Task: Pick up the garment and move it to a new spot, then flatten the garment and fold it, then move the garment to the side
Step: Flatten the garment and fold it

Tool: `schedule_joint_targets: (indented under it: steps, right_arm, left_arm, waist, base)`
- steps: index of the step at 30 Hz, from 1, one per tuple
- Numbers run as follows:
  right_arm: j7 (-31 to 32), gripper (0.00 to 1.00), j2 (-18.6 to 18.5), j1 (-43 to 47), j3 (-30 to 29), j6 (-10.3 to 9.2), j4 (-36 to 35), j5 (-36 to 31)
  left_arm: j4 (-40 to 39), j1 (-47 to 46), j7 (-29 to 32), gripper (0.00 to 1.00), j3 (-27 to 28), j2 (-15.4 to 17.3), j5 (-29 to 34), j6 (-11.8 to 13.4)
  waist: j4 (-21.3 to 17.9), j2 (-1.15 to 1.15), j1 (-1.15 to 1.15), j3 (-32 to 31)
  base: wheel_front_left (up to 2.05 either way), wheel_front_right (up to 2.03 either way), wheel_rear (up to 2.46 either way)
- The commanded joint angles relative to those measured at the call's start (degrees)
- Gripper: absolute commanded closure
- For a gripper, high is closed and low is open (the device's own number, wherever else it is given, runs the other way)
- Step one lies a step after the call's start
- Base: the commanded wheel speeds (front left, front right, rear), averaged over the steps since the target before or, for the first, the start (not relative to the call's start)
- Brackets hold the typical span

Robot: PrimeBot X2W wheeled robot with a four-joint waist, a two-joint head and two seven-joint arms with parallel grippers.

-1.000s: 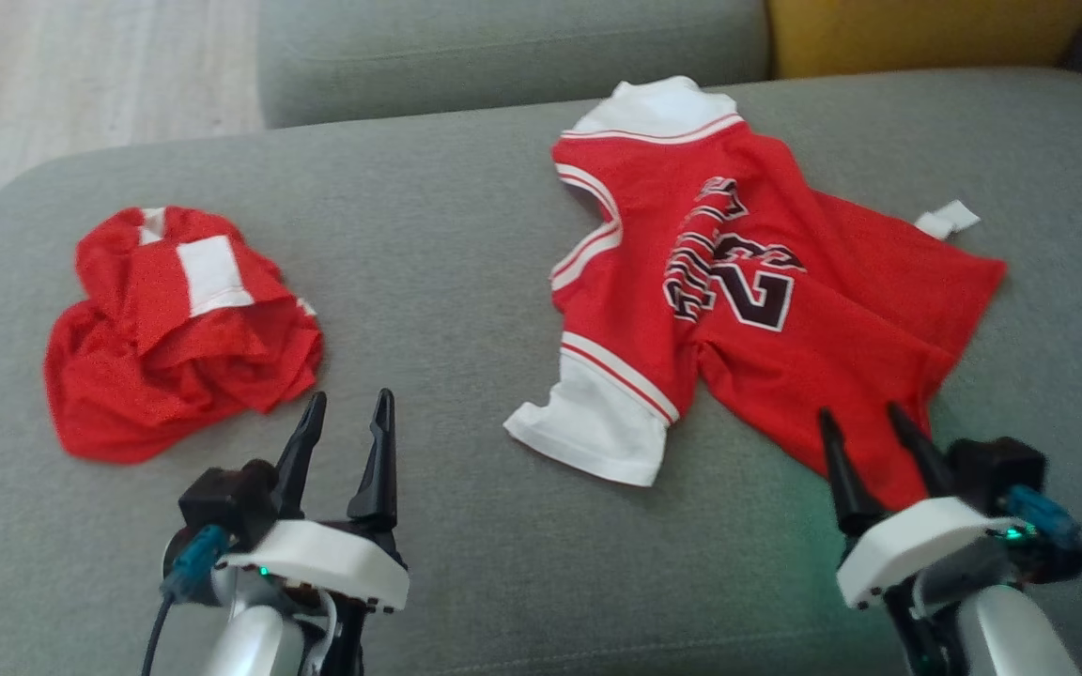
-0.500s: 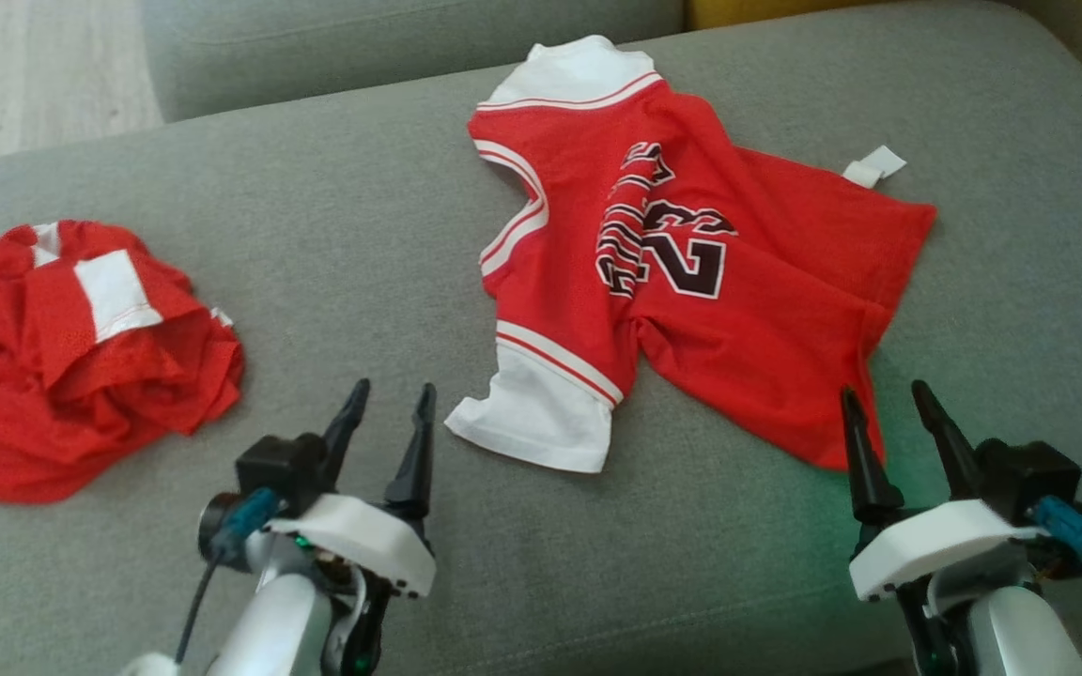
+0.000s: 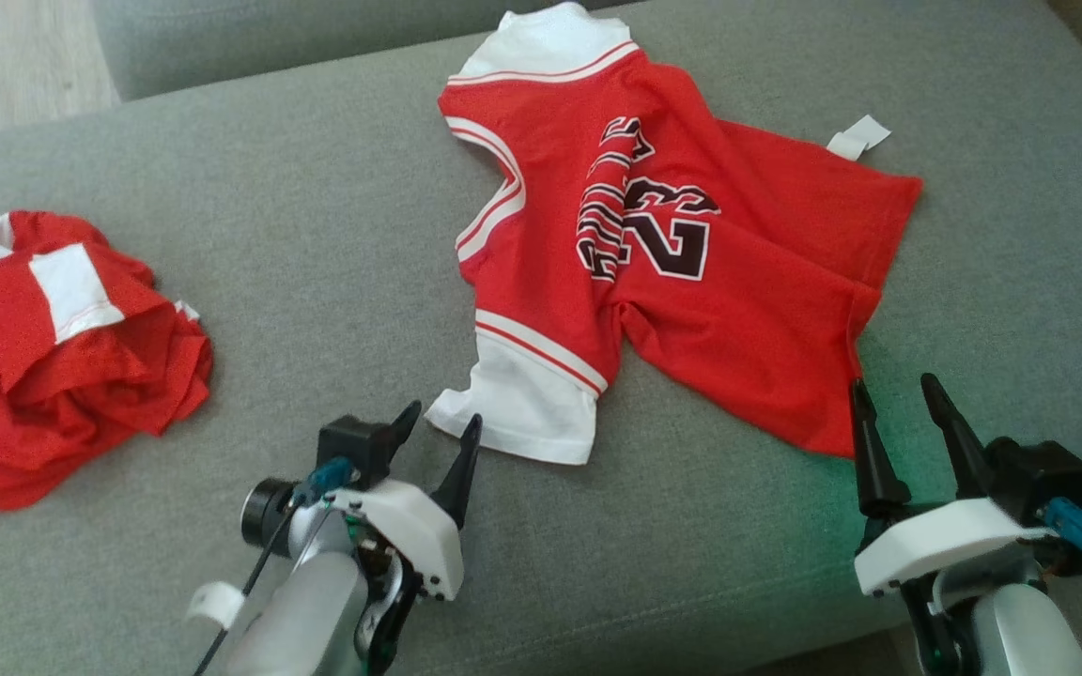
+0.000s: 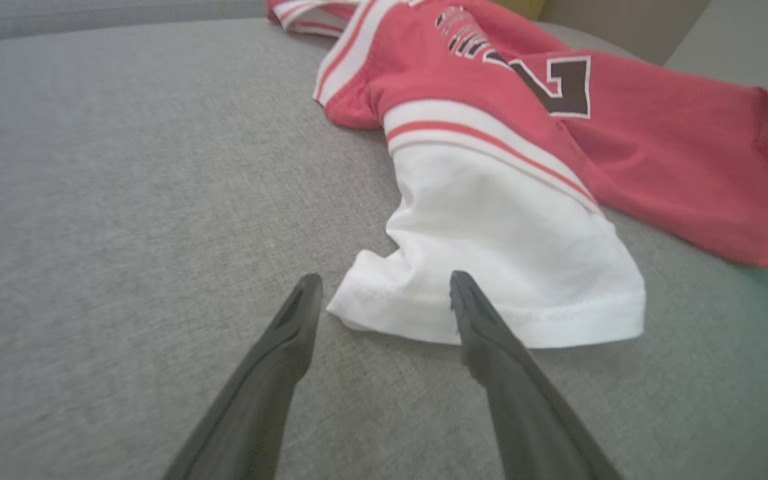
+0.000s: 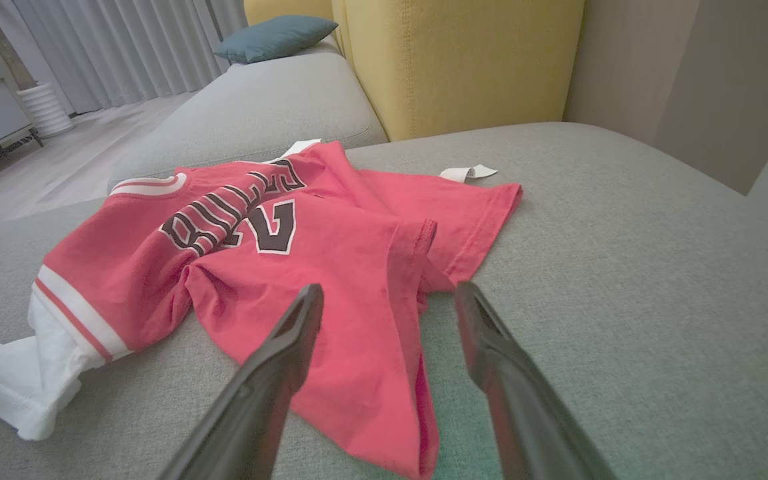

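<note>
Jersey: the red number 23 jersey (image 3: 654,235) lies spread but wrinkled on the grey sofa seat (image 3: 316,235), ahead of both arms.
Long axis: collar to hem runs across the head view, neckline toward the robot's left and hem toward its right. The sleeves point away from and toward the robot.
Left gripper: the left gripper (image 3: 442,420) has its fingers spread and empty. Its tips are just beside the hem of the near white sleeve (image 3: 522,404), which lies slightly to its right.
Right gripper: the right gripper (image 3: 893,387) is also spread and empty, its tips by the red hem corner (image 3: 832,432).
Nearer arm: each has its own edge, the left on the sleeve and the right on the hem.
Aside: a crumpled red garment (image 3: 53,357) sits well apart, at far left.
</note>
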Motion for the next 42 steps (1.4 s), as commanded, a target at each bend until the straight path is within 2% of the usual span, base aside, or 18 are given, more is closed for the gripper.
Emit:
schedule_joint_targets:
  steps: [1, 12, 16, 18, 19, 22, 28, 32, 36, 42]
  right_arm:
    - [-0.78, 0.0, -0.21, -2.46, 1.2, -0.04, -2.16, 0.36]
    - [-0.97, 0.0, -0.21, -2.63, 1.31, -0.04, -2.23, 0.36]
    - [-1.01, 0.0, -0.21, -2.73, 1.31, -0.04, -2.01, 0.54]
    - [-0.98, 0.0, -0.21, -2.91, 1.1, -0.04, -1.81, 0.6]
    - [-0.9, 0.0, -0.21, -2.97, 0.92, -0.04, -1.63, 0.59]
    - [-0.17, 0.0, -0.2, -2.9, 0.67, -0.04, -0.65, 0.89]
    - [2.59, 0.0, -0.2, -2.26, 0.82, -0.04, 2.62, 3.09]
    - [4.82, 0.0, -0.2, -2.39, 1.26, -0.04, 6.54, 7.08]
    - [6.14, 0.0, -0.2, -3.2, 1.29, -0.04, 11.89, 13.77]
    - [4.02, 0.0, -0.2, -5.34, 3.1, -0.04, 17.97, 18.82]
  left_arm:
    - [-0.58, -3.35, 0.18, 0.0, 1.1, 0.41, 0.12, 0.47]
    - [6.89, -7.46, 1.48, 0.0, -0.71, 0.47, 1.42, 3.79]
    - [8.84, -7.98, 3.15, 0.0, -1.84, 0.46, 1.1, 2.56]
    - [9.15, -8.2, 3.49, 0.79, -2.3, 0.45, 0.67, 1.7]
    - [9.1, -8.25, 3.28, 1.0, -2.29, 0.45, 0.27, 1.41]
    - [7.92, -8.29, 1.28, 1.0, -1.14, 0.44, -1.78, 1.2]
    - [2.67, -8.29, -2.64, 1.0, 1.67, 0.44, -2.93, 3.65]
    - [-4.43, -6.81, -3.15, 1.0, 4.72, 0.9, -2.34, 5.54]
    - [-12.28, -3.6, -3.18, 1.0, 8.05, 1.01, -0.73, 6.96]
    - [-15.71, -0.69, -3.19, 1.0, 9.33, 0.8, 1.03, 6.46]
  waist:
    - [0.0, 0.0, 0.0, 0.41]
    - [-0.64, 0.0, 0.0, 1.29]
    - [-0.86, 0.0, 0.0, 1.47]
    - [-0.85, 0.0, 0.0, 1.56]
    - [-0.79, 0.0, 0.0, 1.56]
    - [-0.3, 0.0, 0.0, 1.38]
    - [1.15, 0.0, 0.0, 0.67]
    - [2.17, 0.0, 0.0, 0.16]
    - [3.03, 0.0, 0.0, -0.09]
    - [3.47, 0.0, 0.0, -0.15]
  base:
    - [0.0, 0.0, 0.0]
    - [0.0, 0.0, 0.0]
    - [0.0, 0.0, 0.0]
    - [0.0, 0.0, 0.0]
    - [0.0, 0.0, 0.0]
    - [0.0, 0.0, 0.0]
    - [0.0, 0.0, 0.0]
    - [0.0, 0.0, 0.0]
    - [0.0, 0.0, 0.0]
    - [0.0, 0.0, 0.0]
